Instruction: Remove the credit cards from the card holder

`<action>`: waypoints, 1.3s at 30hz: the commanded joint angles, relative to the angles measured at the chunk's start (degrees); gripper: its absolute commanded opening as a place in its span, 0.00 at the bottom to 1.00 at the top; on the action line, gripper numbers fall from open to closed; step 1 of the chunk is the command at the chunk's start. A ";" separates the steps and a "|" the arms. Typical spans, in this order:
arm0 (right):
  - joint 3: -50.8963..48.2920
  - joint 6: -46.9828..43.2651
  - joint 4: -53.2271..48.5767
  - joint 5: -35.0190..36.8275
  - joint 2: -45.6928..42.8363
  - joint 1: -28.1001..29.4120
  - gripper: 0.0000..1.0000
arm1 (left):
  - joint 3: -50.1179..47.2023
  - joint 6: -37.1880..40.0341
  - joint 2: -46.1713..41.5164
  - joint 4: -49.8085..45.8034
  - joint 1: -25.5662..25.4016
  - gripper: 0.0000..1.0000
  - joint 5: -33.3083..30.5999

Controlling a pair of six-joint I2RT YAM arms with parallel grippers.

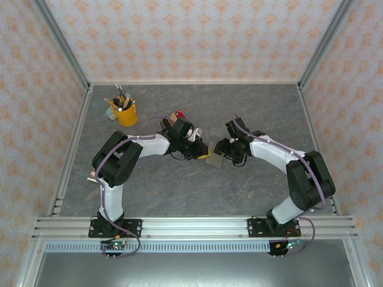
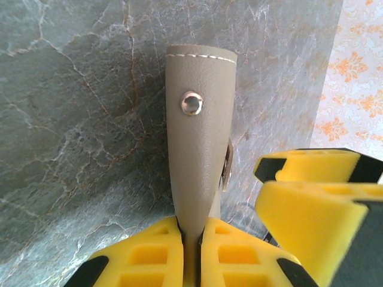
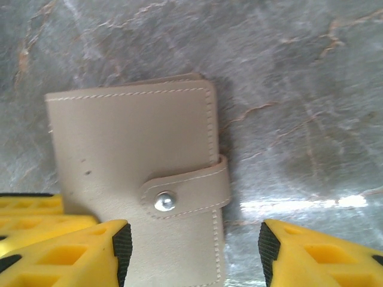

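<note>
**Left claw has the card holder by its edge, right claw open beside it**

From the overhead camera I see both arms reaching in toward the middle of the grey marbled table [image 1: 179, 197], with the card holder [image 1: 214, 158] between their tips. The left gripper [image 1: 200, 149] comes in from the left and the right gripper [image 1: 226, 150] from the right.

On the left wrist camera the left gripper [image 2: 191, 239] has its yellow fingers [image 2: 149, 257] pressed together on the tan card holder [image 2: 200, 155], which I see edge-on, its silver snap [image 2: 191, 103] facing me.

On the right wrist camera the right gripper [image 3: 192, 239] stands spread, its left finger in front of the card holder's face and its right finger past the holder's right edge. A clear gap shows beside its right finger [image 3: 323, 257]. The holder is closed, its strap [image 3: 185, 194] buttoned across the front.

I cannot quite tell whether the holder rests on the table or hangs just above it.

A yellow cup of pens [image 1: 125, 113] stands well apart at the back left.
</note>
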 commanded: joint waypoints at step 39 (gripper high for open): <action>1.97 3.74 -7.92 10.62 4.34 1.49 0.09 | 0.77 1.53 -2.56 -5.36 0.45 0.00 -6.62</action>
